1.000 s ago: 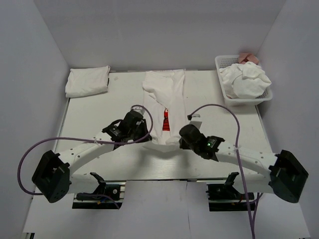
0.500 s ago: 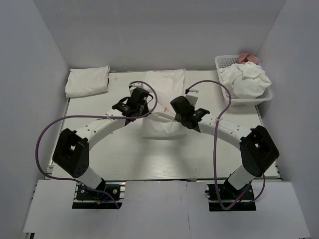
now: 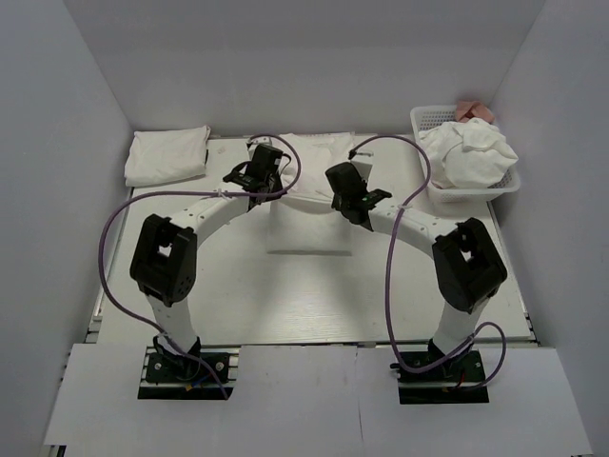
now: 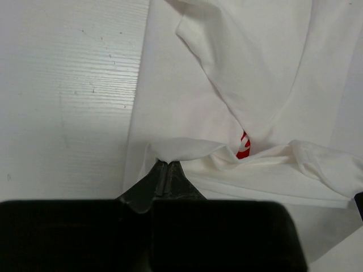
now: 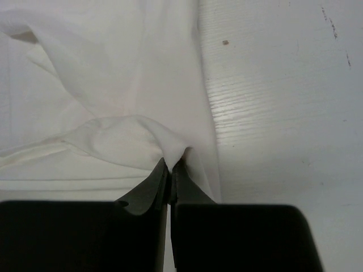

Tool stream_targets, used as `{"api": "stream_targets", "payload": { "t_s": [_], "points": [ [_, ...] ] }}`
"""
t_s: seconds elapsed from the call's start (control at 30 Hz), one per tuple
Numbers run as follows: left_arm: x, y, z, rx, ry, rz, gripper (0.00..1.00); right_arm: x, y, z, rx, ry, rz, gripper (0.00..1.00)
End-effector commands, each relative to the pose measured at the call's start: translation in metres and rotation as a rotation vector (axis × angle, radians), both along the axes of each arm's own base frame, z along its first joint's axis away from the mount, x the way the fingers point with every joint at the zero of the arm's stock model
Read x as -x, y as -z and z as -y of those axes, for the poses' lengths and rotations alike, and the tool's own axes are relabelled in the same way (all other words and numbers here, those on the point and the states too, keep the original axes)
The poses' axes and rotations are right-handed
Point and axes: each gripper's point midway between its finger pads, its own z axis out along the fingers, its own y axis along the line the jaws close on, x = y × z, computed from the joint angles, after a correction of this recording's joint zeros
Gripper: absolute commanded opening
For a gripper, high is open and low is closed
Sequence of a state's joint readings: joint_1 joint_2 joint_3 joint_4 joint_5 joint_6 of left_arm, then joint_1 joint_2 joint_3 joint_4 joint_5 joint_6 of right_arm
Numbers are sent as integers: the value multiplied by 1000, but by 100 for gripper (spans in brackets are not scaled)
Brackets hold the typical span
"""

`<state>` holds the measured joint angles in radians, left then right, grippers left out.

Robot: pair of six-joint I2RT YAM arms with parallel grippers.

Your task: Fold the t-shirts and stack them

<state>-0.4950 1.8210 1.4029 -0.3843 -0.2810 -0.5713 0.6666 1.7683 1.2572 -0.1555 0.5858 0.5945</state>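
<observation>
You swung hem of red-printed t-shirt [image 4: 255,68] to about its middle; left gripper [image 4: 168,164] and right gripper [image 5: 171,164] stayed pinched on it; fold nearly laid.

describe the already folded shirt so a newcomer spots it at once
Look to the table's far left corner. The folded t-shirt lies there alone, a neat flat white pad, unlike the loose shirt at the far middle or the crumpled heap in the basket on the right.
</observation>
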Motion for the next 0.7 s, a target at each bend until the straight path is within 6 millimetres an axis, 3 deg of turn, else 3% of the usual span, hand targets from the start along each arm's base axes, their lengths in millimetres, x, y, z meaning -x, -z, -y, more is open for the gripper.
{"api": "stream_targets", "payload": {
  "t_s": [0.0, 0.17, 0.2, 0.23, 0.27, 0.33, 0.4, 0.5, 0.57, 0.6, 0.63, 0.67],
  "points": [
    [-23, -17, -3, 15, 5, 47, 0, -28, -6, 3, 14, 25, 37, 0],
    [-39, 2, -5, -11, 11, -2, 0, -47, 1, 11, 16, 62, 26, 0],
    [-43, 7, -1, -5, 19, -10, 1, -51, 6, 12, 21, 64, 19, 15],
    [-48, 9, -4, -5, 10, -10, 11, -54, 7, 11, 9, 50, 14, 27],
    [-49, 12, -4, -10, 10, -20, 36, -59, 2, 8, 9, 30, 28, 40],
    [-58, 9, -2, 0, 23, -17, 62, -64, 1, 5, -10, -3, 24, 64],
    [-61, -2, 1, 9, 29, -9, 72, -67, -5, 7, 2, -27, 36, 87],
    [-52, -3, -6, 20, 23, -23, 100, -63, -10, 6, -2, -58, 35, 90],
    [-37, -6, -12, 35, 13, -17, 100, -50, -7, 3, -22, -108, 20, 90],
    [-29, -6, -14, 42, 4, -25, 100, -48, -18, 1, -33, -137, 53, 90],
    [-24, -7, -16, 51, -3, -22, 100, -33, -10, -8, -81, -215, 47, 90],
    [-11, 6, -20, 47, 6, -54, 100, -29, -10, -10, -96, -234, 51, 90]
  ]
}}
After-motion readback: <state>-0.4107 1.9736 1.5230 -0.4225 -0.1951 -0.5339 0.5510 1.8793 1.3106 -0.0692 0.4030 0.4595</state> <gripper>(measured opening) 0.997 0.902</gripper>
